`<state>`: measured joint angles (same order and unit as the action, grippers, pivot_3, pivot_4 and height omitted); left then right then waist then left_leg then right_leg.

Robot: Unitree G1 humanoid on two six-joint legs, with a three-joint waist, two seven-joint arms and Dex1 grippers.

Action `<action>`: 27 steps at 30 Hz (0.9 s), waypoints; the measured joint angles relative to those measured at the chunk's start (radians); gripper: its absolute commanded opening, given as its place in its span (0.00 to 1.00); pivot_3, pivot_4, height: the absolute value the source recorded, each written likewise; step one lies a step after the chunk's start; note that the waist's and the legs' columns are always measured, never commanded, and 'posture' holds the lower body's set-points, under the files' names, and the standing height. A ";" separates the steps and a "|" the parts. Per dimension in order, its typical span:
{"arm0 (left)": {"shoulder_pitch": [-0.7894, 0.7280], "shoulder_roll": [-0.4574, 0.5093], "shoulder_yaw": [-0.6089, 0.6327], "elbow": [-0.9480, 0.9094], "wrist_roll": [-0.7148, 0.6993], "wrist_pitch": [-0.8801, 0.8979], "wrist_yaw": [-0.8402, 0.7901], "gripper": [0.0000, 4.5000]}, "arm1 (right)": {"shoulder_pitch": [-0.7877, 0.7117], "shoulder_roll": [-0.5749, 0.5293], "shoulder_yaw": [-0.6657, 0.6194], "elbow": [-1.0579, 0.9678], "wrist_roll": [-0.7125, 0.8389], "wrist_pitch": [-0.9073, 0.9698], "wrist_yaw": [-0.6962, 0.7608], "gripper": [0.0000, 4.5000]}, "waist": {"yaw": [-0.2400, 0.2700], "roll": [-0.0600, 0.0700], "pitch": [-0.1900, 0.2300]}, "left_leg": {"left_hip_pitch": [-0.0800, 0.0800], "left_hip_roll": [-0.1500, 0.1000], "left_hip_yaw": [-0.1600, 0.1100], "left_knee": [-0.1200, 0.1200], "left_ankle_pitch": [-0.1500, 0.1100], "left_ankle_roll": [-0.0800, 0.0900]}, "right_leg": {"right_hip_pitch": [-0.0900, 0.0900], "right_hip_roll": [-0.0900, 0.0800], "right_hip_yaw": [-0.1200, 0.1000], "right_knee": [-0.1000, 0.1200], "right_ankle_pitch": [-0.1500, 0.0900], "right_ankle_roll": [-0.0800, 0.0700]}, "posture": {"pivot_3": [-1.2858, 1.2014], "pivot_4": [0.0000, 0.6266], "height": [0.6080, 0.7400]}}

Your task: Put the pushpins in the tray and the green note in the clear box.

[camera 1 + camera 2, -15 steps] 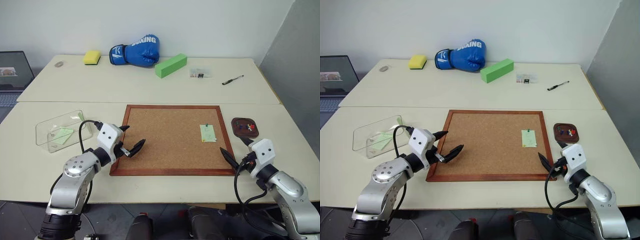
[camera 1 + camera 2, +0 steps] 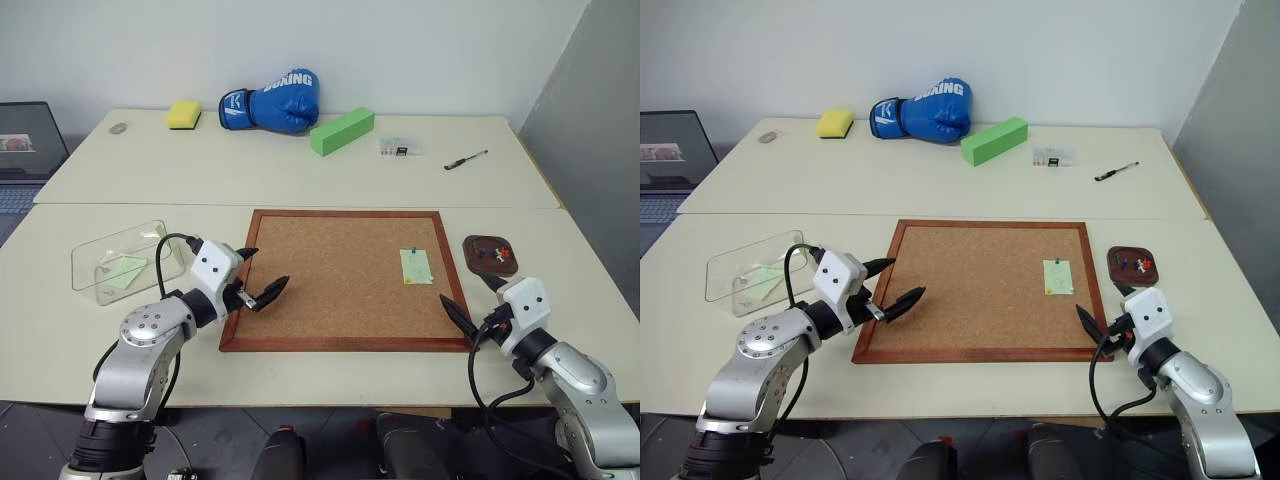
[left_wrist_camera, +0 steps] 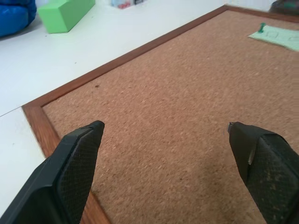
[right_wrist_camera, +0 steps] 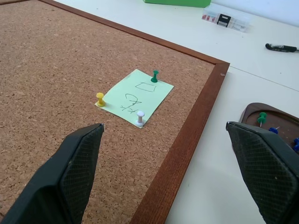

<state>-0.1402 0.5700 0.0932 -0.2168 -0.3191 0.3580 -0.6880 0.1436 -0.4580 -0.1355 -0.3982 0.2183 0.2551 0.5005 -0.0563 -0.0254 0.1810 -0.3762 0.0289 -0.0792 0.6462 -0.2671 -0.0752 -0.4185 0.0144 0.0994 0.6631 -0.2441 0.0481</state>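
Shifting slightly back toward the clear box (image 2: 118, 262), left gripper (image 2: 262, 275) stayed released; right gripper (image 4: 161, 140) released, green note (image 4: 134, 96) ahead between fingers, still pinned.

boxing glove (image 2: 270, 101) | text "BOXING" | note marks: unreadable

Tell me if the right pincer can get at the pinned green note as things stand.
Probably yes: the right pincer is open, pointed at the green note with bare corkboard between. Three pushpins hold the note down.
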 measured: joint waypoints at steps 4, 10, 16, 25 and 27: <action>-0.058 -0.005 -0.008 0.004 -0.033 0.023 -0.023 0.96 | -0.005 0.001 0.004 -0.013 -0.001 -0.003 -0.001 1.00 | 0.000 0.000 0.000 | 0.000 0.000 0.000 0.000 0.000 0.000 | 0.000 0.000 0.000 0.000 0.000 0.000 | 0.52 0.24 1.00; -0.182 -0.023 -0.095 0.058 -0.012 0.002 -0.080 0.73 | -0.007 0.005 0.024 -0.075 -0.004 -0.004 -0.007 1.00 | 0.000 0.000 0.000 | 0.000 0.000 0.000 0.000 0.000 0.000 | 0.000 0.000 0.000 0.000 0.001 0.001 | 0.52 0.24 1.00; -0.223 -0.047 -0.168 0.106 -0.009 -0.009 -0.141 0.48 | 0.012 0.008 0.039 -0.109 -0.009 -0.005 -0.018 1.00 | 0.000 0.000 0.000 | -0.002 0.000 0.000 0.000 0.000 0.000 | -0.001 0.000 0.000 0.000 0.001 0.001 | 0.52 0.24 1.00; -0.262 -0.070 -0.256 0.155 0.030 -0.043 -0.215 0.05 | 0.038 0.000 0.051 -0.158 0.008 0.027 0.001 1.00 | 0.000 0.000 0.000 | -0.002 0.000 0.000 0.000 0.000 0.000 | -0.001 0.000 0.000 0.000 0.001 0.001 | 0.52 0.24 1.00; -0.271 -0.095 -0.278 0.185 0.046 -0.059 -0.218 0.00 | 0.024 -0.004 0.060 -0.156 0.009 0.043 0.004 1.00 | 0.000 0.000 0.000 | -0.002 -0.001 0.000 0.001 0.000 0.000 | -0.001 0.000 0.000 0.000 0.001 0.001 | 0.52 0.24 1.00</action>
<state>-0.4114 0.4748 -0.1848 -0.0318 -0.2730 0.2986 -0.9058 0.1678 -0.4622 -0.0759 -0.5542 0.2271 0.2980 0.5049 -0.0560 -0.0254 0.1810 -0.3782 0.0283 -0.0795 0.6469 -0.2671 -0.0752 -0.4195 0.0145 0.0993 0.6633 -0.2435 0.0491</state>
